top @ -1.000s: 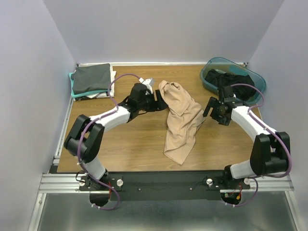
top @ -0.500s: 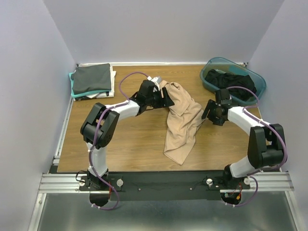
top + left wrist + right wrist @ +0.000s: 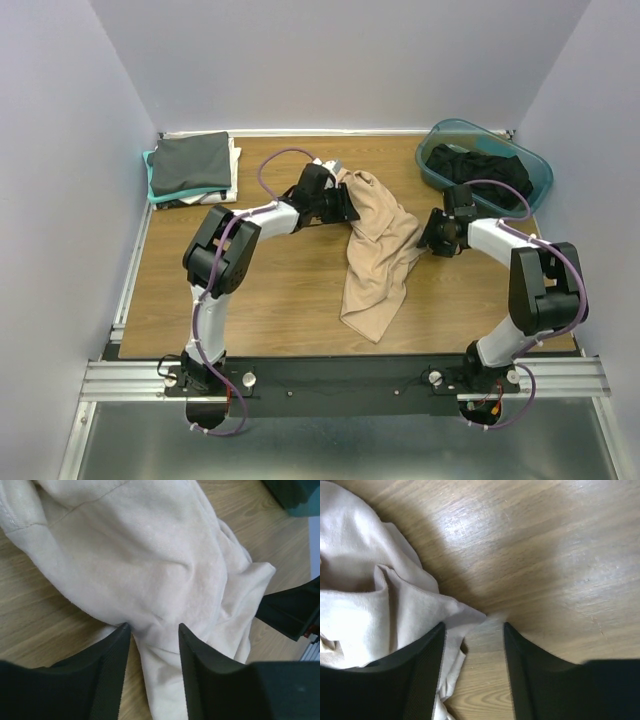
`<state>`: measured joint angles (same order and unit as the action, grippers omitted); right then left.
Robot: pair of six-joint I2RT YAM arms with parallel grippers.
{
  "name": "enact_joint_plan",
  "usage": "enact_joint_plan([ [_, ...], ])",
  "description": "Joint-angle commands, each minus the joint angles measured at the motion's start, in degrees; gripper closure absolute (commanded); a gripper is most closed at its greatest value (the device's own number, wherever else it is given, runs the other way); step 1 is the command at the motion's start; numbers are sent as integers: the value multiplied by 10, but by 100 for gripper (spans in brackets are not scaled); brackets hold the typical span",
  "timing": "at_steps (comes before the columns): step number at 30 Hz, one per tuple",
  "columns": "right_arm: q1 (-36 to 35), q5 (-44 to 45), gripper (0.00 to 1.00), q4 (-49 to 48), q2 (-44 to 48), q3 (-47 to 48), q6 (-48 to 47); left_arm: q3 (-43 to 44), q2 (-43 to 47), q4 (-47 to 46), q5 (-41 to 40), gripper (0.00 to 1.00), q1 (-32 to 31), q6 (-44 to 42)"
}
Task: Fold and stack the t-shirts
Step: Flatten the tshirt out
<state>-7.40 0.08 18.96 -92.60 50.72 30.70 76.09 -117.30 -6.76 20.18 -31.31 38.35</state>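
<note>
A tan t-shirt [image 3: 378, 245] lies crumpled in a long heap at mid-table. My left gripper [image 3: 345, 208] is down at its upper left edge. In the left wrist view the left gripper [image 3: 153, 626] is open, and a ridge of the tan t-shirt [image 3: 150, 555] runs between its fingers without being pinched. My right gripper [image 3: 428, 240] is at the shirt's right edge. In the right wrist view the right gripper [image 3: 474, 625] is open, mostly over bare wood. A corner of the tan t-shirt [image 3: 365, 605] reaches just inside its left finger.
A folded stack [image 3: 190, 165] with a dark grey shirt on top sits at the back left corner. A teal tub [image 3: 540, 172] at the back right holds black clothing [image 3: 485, 165]. The right arm's elbow is close to the table's right edge.
Both grippers have closed in on the tan shirt, the left from the left, the right from the right. Both pairs of jaws have narrowed. The shirt has barely shifted.
</note>
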Motion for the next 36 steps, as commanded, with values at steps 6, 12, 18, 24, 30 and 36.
enact_joint_plan([
  [6,3,-18,96,-13,-50,7,-15,35,-47,32,-7,76,4,-31],
  [12,3,-21,100,-10,-44,19,-20,39,-36,32,8,100,29,-48],
  [18,3,-30,99,10,0,79,-53,6,54,28,45,100,106,-54],
  [24,4,-3,100,85,16,205,-92,-6,139,52,107,100,179,-77],
  [30,5,44,100,150,48,330,-119,28,209,122,136,100,209,-114],
  [36,6,68,100,165,116,386,-139,55,299,148,184,100,262,-116],
])
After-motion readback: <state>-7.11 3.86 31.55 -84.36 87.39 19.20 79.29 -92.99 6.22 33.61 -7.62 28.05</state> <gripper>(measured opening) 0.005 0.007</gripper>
